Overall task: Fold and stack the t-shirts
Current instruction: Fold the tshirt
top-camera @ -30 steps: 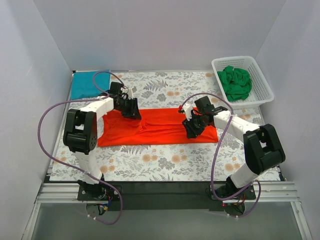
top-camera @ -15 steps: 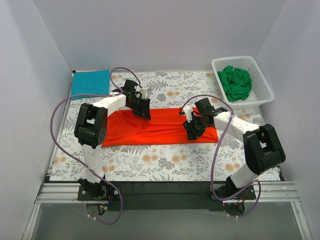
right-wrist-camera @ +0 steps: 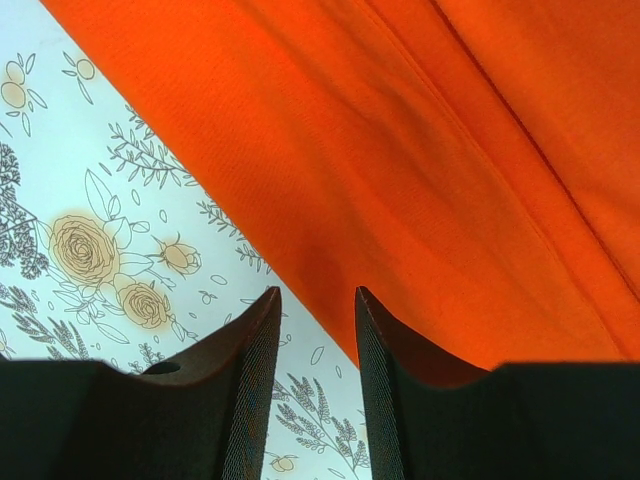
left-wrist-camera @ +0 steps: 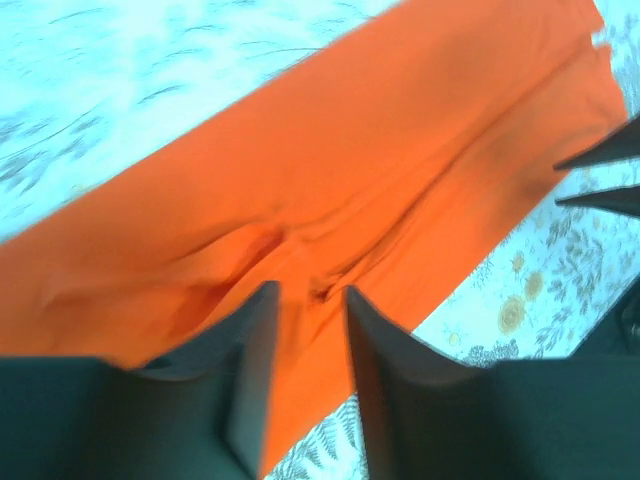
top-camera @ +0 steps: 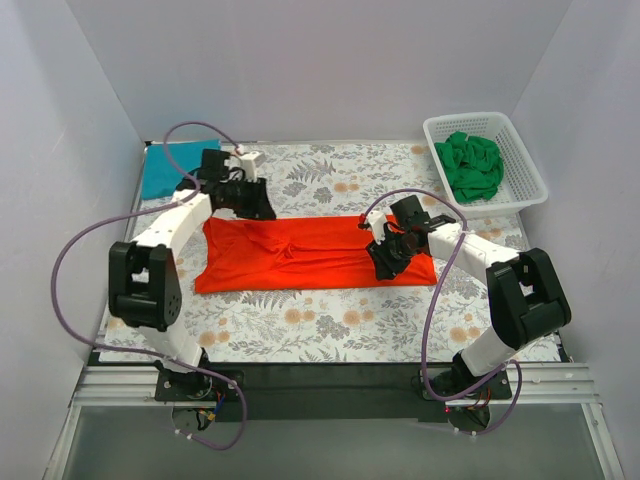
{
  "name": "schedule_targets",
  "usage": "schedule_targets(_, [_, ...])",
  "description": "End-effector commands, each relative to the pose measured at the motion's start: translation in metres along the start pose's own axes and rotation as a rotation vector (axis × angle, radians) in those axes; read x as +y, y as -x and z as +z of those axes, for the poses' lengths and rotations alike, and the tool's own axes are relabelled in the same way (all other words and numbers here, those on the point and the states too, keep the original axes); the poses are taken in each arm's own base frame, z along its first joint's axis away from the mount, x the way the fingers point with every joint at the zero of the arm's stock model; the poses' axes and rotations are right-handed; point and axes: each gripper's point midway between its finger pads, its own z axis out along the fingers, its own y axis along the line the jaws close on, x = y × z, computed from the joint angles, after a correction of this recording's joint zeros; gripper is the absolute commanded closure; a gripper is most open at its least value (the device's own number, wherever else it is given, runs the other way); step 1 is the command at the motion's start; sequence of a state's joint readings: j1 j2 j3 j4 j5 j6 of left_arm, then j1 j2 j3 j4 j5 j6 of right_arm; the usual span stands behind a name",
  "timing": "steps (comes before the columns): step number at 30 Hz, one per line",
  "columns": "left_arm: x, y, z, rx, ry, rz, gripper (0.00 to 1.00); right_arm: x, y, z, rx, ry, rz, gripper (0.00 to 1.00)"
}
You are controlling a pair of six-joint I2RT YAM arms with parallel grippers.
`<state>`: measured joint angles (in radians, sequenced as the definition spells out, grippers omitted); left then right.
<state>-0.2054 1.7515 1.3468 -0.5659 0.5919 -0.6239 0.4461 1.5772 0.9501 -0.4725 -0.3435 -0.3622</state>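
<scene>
The orange-red t-shirt (top-camera: 300, 255) lies as a long folded band across the middle of the floral cloth, creased near its centre (left-wrist-camera: 300, 250). My left gripper (top-camera: 260, 207) hovers over the band's left part, slightly open and closing, with only cloth showing below the gap (left-wrist-camera: 308, 290). My right gripper (top-camera: 384, 264) is low over the near right edge of the shirt (right-wrist-camera: 420, 150). It is open (right-wrist-camera: 317, 292) and straddles the hem with nothing pinched. The teal t-shirt (top-camera: 170, 168) lies flat at the back left. The green t-shirt (top-camera: 470, 166) is bunched in the basket.
A white lattice basket (top-camera: 525, 150) stands at the back right corner. The grey floral cloth (top-camera: 330, 325) covers the table. White walls close in the left, back and right sides. A purple cable (top-camera: 75, 250) loops out from the left arm.
My left arm has risen and shifted slightly back and left over the shirt's left part, and its jaws are closing. The right arm has stayed put.
</scene>
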Motion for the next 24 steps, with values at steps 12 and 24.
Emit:
schedule_targets(12, [0.081, -0.077, -0.020, 0.077, 0.276, -0.008, 0.92, 0.000, 0.010, -0.006, -0.034, -0.007, -0.004, 0.59])
schedule_targets(24, [0.091, -0.065, 0.017, 0.060, 0.316, 0.020, 0.89, -0.004, 0.008, -0.008, -0.029, -0.020, -0.003, 0.59])
